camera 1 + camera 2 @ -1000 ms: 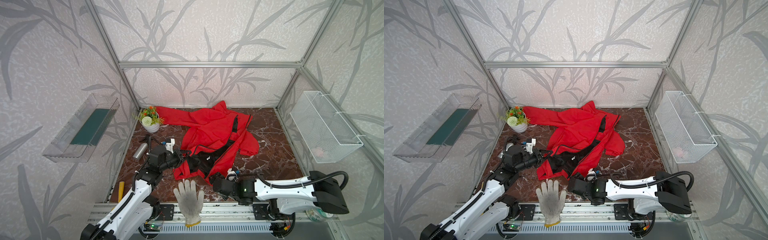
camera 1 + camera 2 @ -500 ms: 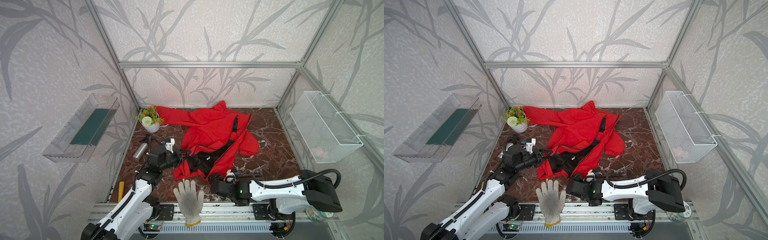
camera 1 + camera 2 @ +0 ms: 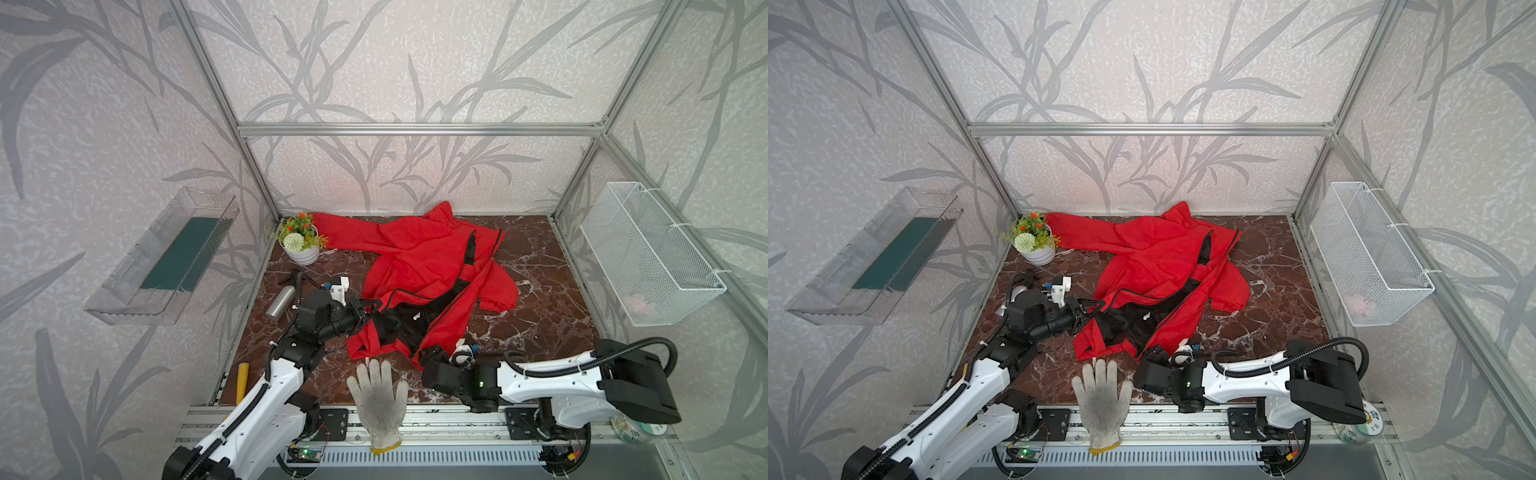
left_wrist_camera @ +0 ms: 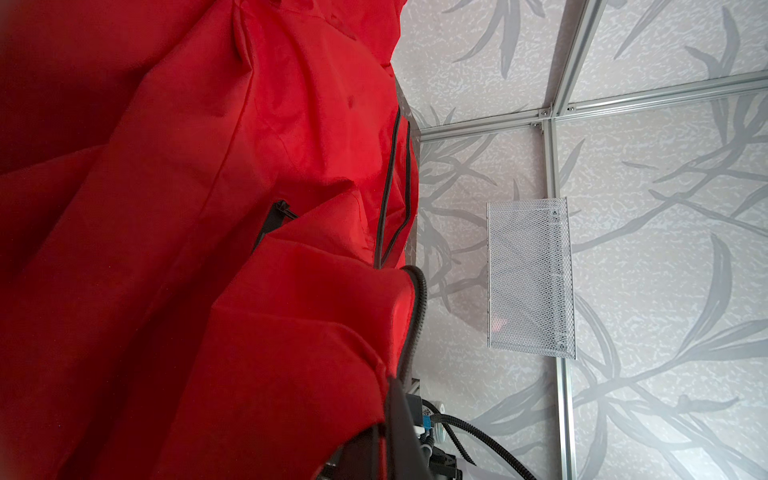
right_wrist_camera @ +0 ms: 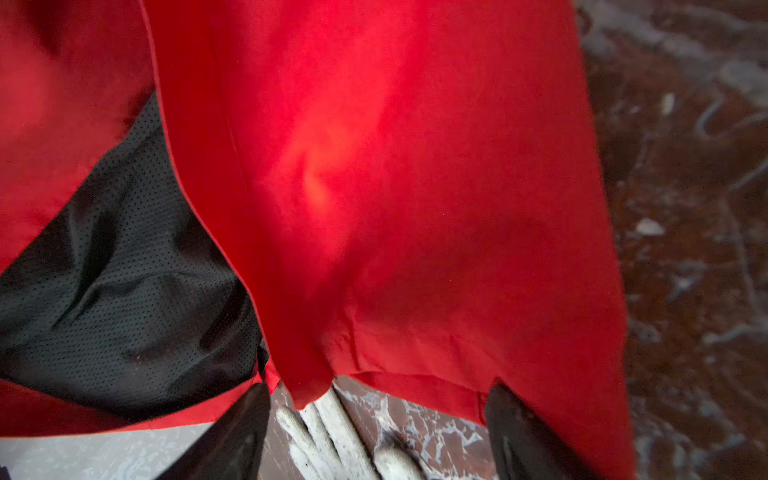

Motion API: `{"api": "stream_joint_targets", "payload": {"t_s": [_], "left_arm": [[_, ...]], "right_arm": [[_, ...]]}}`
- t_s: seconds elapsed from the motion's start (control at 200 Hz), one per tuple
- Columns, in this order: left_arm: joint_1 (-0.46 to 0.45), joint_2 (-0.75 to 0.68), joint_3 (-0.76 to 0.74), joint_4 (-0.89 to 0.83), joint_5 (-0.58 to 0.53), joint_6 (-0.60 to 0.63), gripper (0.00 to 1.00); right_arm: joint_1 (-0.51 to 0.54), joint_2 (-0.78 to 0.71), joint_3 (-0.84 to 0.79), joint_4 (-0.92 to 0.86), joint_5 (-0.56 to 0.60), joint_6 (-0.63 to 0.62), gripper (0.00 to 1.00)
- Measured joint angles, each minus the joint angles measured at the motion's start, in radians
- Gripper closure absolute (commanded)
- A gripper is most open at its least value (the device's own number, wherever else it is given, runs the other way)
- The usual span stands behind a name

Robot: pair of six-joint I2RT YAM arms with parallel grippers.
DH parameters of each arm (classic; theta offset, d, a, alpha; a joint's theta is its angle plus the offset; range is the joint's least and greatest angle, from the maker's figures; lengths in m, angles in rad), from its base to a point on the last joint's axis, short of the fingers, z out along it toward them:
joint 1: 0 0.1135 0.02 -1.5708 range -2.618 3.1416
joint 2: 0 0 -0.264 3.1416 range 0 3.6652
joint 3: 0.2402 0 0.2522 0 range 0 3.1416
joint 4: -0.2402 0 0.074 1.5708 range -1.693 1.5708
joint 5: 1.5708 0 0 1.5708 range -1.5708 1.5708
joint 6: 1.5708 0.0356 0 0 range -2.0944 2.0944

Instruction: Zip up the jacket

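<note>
The red jacket [image 3: 419, 257] lies crumpled on the marble table [image 3: 540, 299] in both top views, front open and black lining [image 3: 399, 324] showing. My left gripper [image 3: 365, 309] is shut on the jacket's front edge by the black zipper [image 4: 419, 307], holding it up off the table. The jacket [image 4: 208, 249] fills the left half of the left wrist view. My right gripper [image 3: 428, 358] stands open at the near hem [image 5: 415, 361]. In the right wrist view its dark fingers [image 5: 232, 436] are wide apart, with the hem just ahead of them and glove fingers below.
A white work glove [image 3: 378, 399] lies at the front edge beside my right gripper. A flower pot [image 3: 301, 245] and a metal bottle [image 3: 280, 301] stand at the left. A wire basket [image 3: 648, 253] hangs on the right wall, a clear tray [image 3: 166, 257] on the left.
My right arm has shifted a little to the left, bringing its gripper closer to the jacket's near hem. The left gripper has not moved.
</note>
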Motion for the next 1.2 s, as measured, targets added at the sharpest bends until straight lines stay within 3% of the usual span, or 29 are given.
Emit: {"api": "stream_joint_targets", "payload": {"t_s": [0.675,0.895,1.2], "left_arm": [[0.010,-0.024,0.000,-0.027,0.000,0.000,1.00],[0.010,-0.051,0.000,-0.043,-0.003,0.000,1.00],[0.010,-0.055,0.000,-0.051,-0.003,0.000,1.00]], "right_arm": [[-0.056,0.104,0.011,0.039,-0.035,-0.003,0.63],[-0.069,0.108,0.017,-0.019,-0.034,0.002,0.86],[-0.163,0.008,-0.041,-0.149,-0.027,-0.005,0.87]]}}
